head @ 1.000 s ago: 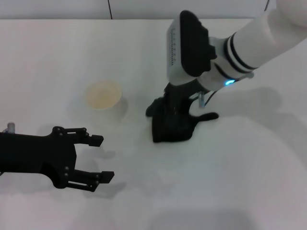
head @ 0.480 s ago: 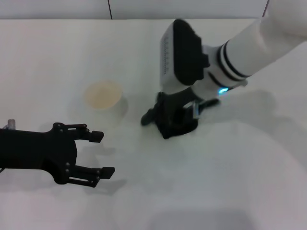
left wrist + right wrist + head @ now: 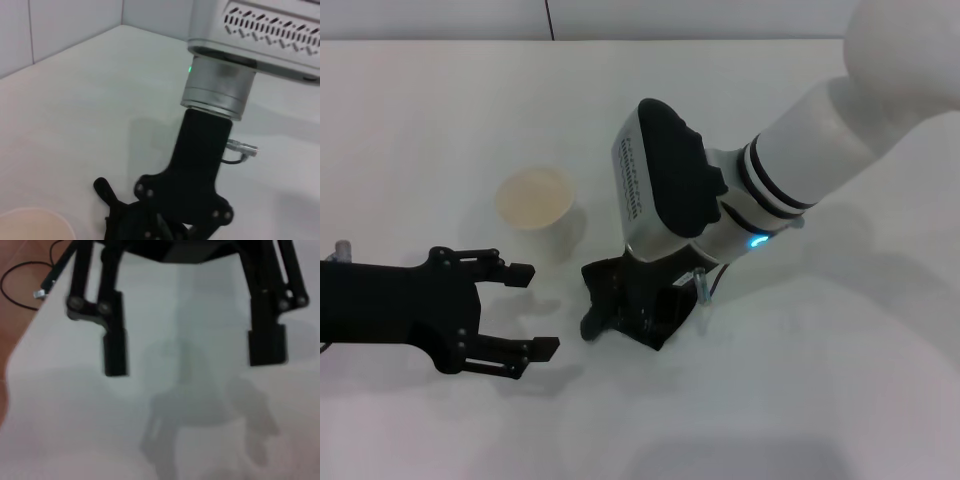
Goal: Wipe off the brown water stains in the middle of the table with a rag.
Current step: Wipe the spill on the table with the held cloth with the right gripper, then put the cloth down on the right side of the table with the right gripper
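Left gripper [image 3: 525, 312] hovers low near the table's left edge, fingers spread apart, nothing between them; I count it idle. Going rightward: white cup [image 3: 535, 200] sits on the table [image 3: 430, 120] just beyond that gripper, toward the far edge. Next, mid-table, my right gripper [image 3: 640, 312] presses the rag [image 3: 620, 300] down on the surface. The dark cloth hides the fingers in the head view, so I judge them clamped on the rag but can't confirm it outright. The left wrist view shows the same bundle [image 3: 127, 220] under the right arm's black mount. The right wrist view shows only the left gripper's open fingers [image 3: 115, 352] over bare table.

Brown water stains: none visible on any open surface. Either under the rag or already taken up; can't tell which.

Key relation: rag lies directly beneath the right gripper, bunched with its long axis running roughly toward the left edge, one tail pointing at the left gripper. Right arm is the one on it.

Against a second ago: rag and right gripper have swept from nearer the far-right side toward the near-left, now beside the left gripper's fingertips. Left gripper barely shifted.
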`<state>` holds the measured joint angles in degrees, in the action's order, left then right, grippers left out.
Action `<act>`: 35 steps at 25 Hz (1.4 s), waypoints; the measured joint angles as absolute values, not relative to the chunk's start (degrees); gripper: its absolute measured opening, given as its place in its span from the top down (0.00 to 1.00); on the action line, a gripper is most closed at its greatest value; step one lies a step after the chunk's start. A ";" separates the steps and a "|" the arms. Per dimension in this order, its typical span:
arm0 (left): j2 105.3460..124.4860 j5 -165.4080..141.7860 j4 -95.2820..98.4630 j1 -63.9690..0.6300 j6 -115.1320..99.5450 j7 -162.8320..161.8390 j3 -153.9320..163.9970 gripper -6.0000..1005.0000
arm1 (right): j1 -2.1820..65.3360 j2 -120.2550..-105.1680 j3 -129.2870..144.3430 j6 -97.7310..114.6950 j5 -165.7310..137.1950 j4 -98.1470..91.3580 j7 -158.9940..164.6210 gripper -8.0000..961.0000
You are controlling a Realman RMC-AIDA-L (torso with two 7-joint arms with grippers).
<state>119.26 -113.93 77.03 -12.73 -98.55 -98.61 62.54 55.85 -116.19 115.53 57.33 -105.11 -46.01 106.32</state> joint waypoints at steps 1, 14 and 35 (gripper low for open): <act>119.25 -113.77 77.02 -12.70 -98.54 -98.58 62.53 0.12 | 55.94 -116.20 115.33 56.41 -105.23 -45.33 105.86 0.90; 119.18 -112.73 76.82 -12.07 -98.25 -97.85 61.58 0.12 | 52.18 -115.19 95.06 60.94 -117.72 -44.91 100.60 0.89; 119.10 -108.69 74.29 -11.17 -95.48 -92.61 59.86 0.12 | 41.49 -115.37 77.56 80.99 -122.82 -53.81 97.54 0.85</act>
<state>119.10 -108.69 74.29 -11.17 -95.48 -92.61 59.86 41.49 -115.37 77.56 80.99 -122.82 -53.81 97.54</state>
